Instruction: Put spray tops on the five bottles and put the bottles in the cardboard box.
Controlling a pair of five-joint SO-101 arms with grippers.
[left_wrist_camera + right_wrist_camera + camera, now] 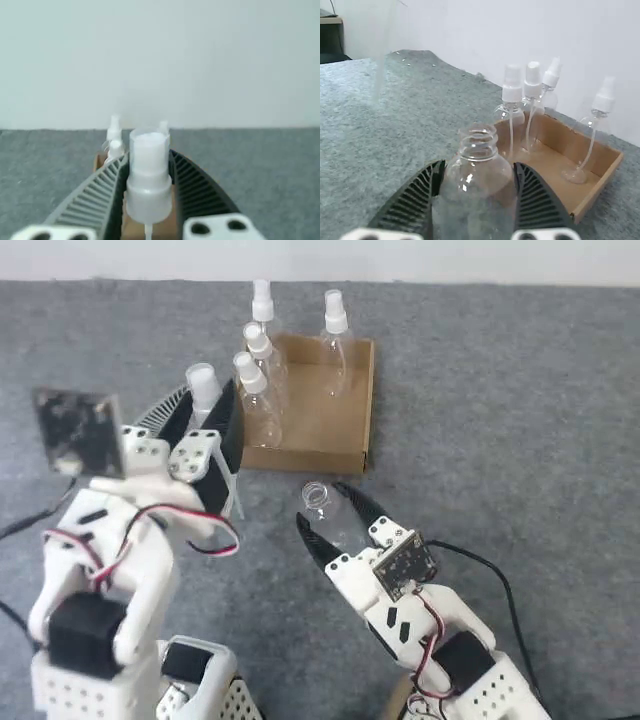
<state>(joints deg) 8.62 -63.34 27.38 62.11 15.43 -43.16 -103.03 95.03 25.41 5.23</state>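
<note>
Cardboard box (320, 458) nearby — left hand (204, 405) clamps spray top (202, 380), right hand (322, 508) clamps uncapped bottle (476, 190)

spray top (148, 175): blurred, tube cut by picture edge | box (100, 161): mostly hidden behind spray top and fingers (90, 205) | capped bottles (114, 137) in box: blurred, number unclear | bottle (476, 190) beside box: base cut off

The bottle (475, 200) is glossy clear plastic, the box (320, 458) matt cardboard.
</note>
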